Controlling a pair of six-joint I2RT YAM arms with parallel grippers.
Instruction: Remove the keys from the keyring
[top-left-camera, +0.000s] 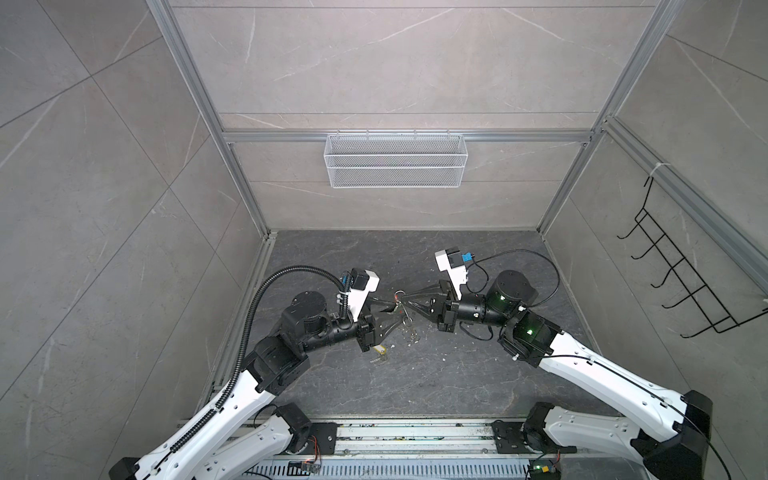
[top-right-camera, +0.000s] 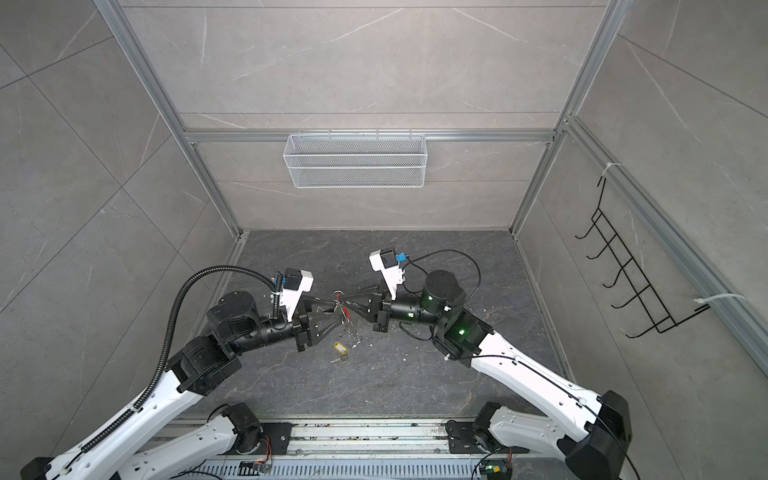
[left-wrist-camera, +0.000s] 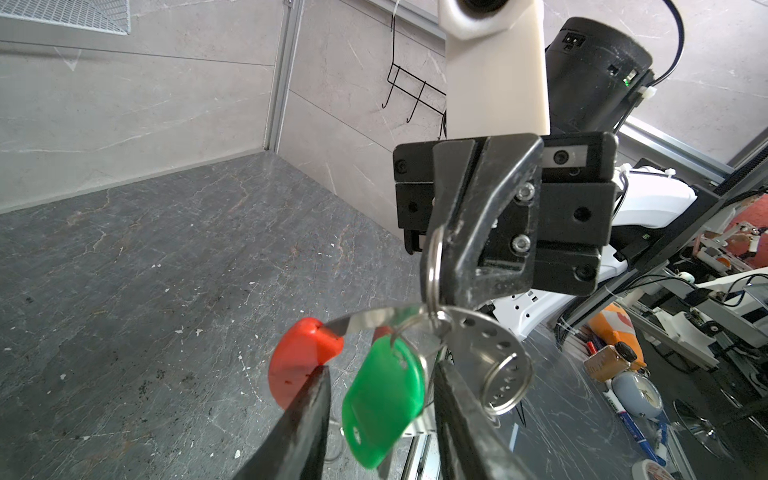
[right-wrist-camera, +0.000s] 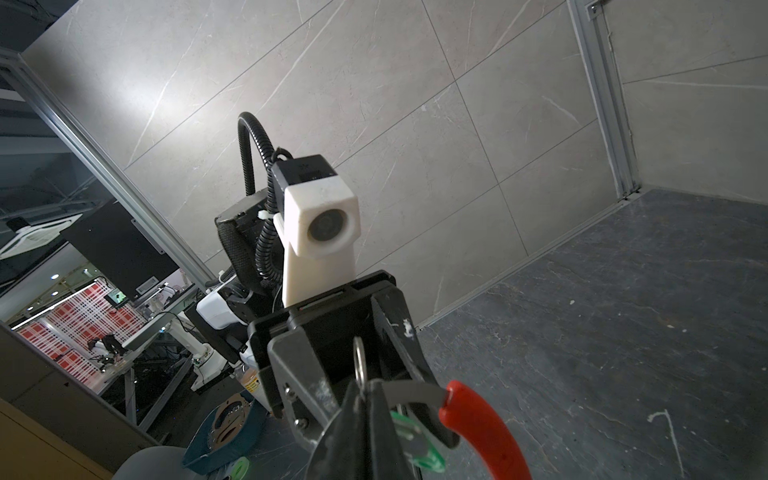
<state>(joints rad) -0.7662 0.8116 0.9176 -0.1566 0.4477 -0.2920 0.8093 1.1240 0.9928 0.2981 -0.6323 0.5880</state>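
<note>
1. In both top views the keyring (top-left-camera: 398, 296) (top-right-camera: 338, 296) hangs in the air over the middle of the counter (top-left-camera: 478, 374), seen nearly edge-on. The left gripper (top-left-camera: 399, 314) comes at it from eight o'clock and the right gripper (top-left-camera: 406, 299) from three. The yellow-tagged key (top-left-camera: 381, 351) (top-right-camera: 340, 348) lies loose on the counter at seven o'clock of the hoop, its long axis running roughly ten to four.
2. Left wrist view: the left fingers (left-wrist-camera: 307, 415) stand partly apart. The green-tagged key (left-wrist-camera: 384, 403) hangs lengthwise between them, and the red sleeve (left-wrist-camera: 299, 368) rests against one. I cannot tell whether they clamp the hoop. The right fingers are pressed together where a split ring (left-wrist-camera: 432, 266) meets the hoop.
3. Right wrist view: the right fingers (right-wrist-camera: 345, 436) are closed tight. The split ring (right-wrist-camera: 359, 365) stands up at their tips, and the hoop's grey band curves off into the red sleeve (right-wrist-camera: 482, 428).
</note>
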